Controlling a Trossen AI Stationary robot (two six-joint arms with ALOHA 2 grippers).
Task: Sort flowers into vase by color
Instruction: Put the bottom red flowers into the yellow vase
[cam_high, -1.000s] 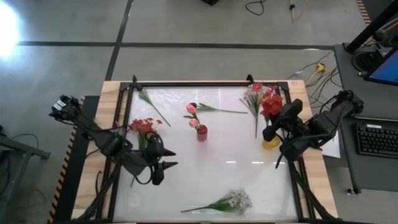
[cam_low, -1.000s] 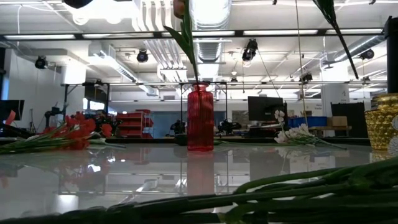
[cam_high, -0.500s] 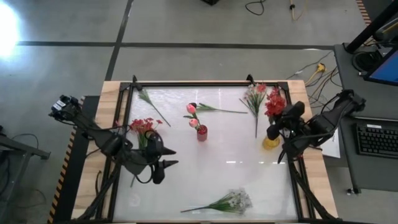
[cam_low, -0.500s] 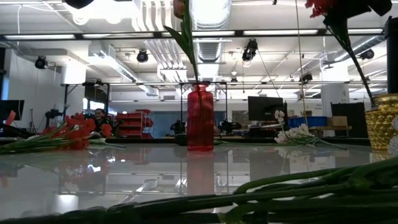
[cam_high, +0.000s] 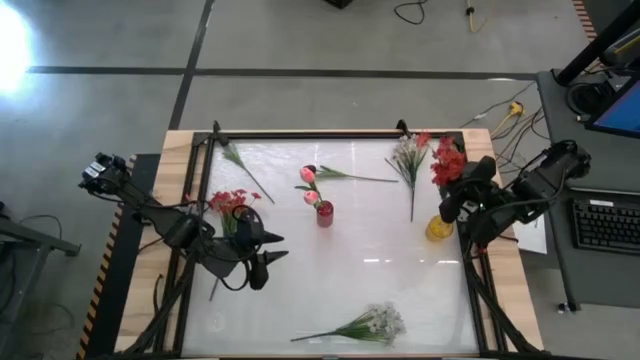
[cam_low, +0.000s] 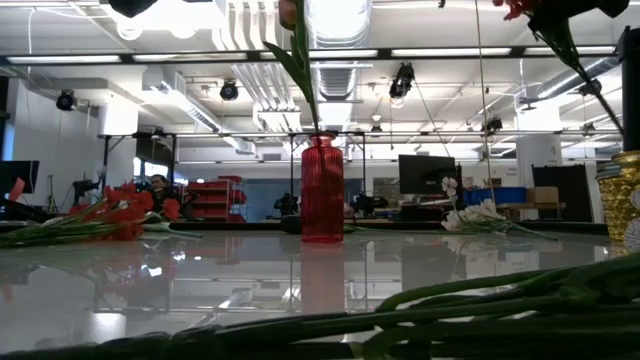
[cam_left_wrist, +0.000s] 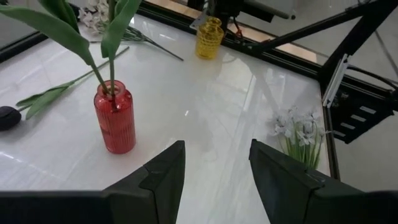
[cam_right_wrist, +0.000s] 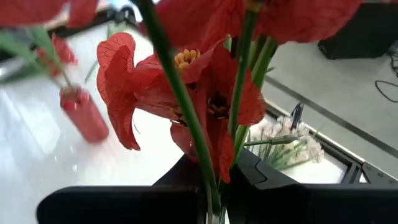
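Observation:
My right gripper (cam_high: 452, 205) is shut on a bunch of red blooms (cam_high: 447, 160), held up above the yellow vase (cam_high: 438, 229) at the table's right edge. In the low view its stems (cam_low: 562, 45) slant down toward that vase (cam_low: 622, 195). Whether their ends are inside it, I cannot tell. The red vase (cam_high: 325, 214) at mid-table holds pink rosebuds (cam_high: 307, 175). A second red bunch (cam_high: 232, 201) lies flat beside my left gripper (cam_high: 262, 252), which is open and hovers at the table's left. My right gripper pinches the red bunch's green stems (cam_right_wrist: 211, 177) between its two fingers, just below the blooms (cam_right_wrist: 205, 93). The bunch stands roughly upright in the hold, blooms above the fingers and stems running down past them, lifted off the table.
A white spray (cam_high: 375, 323) lies at the near edge, its stems filling the low view's foreground (cam_low: 450, 310). A white-and-pink bunch (cam_high: 408, 155) and a leafy stem (cam_high: 240, 160) lie near the far edge. A black frame (cam_high: 330, 132) rims the table.
My right gripper has carried the red bunch a little toward the table's right and far edges, bringing it over the yellow vase. In the low view the blooms have come into the picture at the top and the stems have swung toward that vase.

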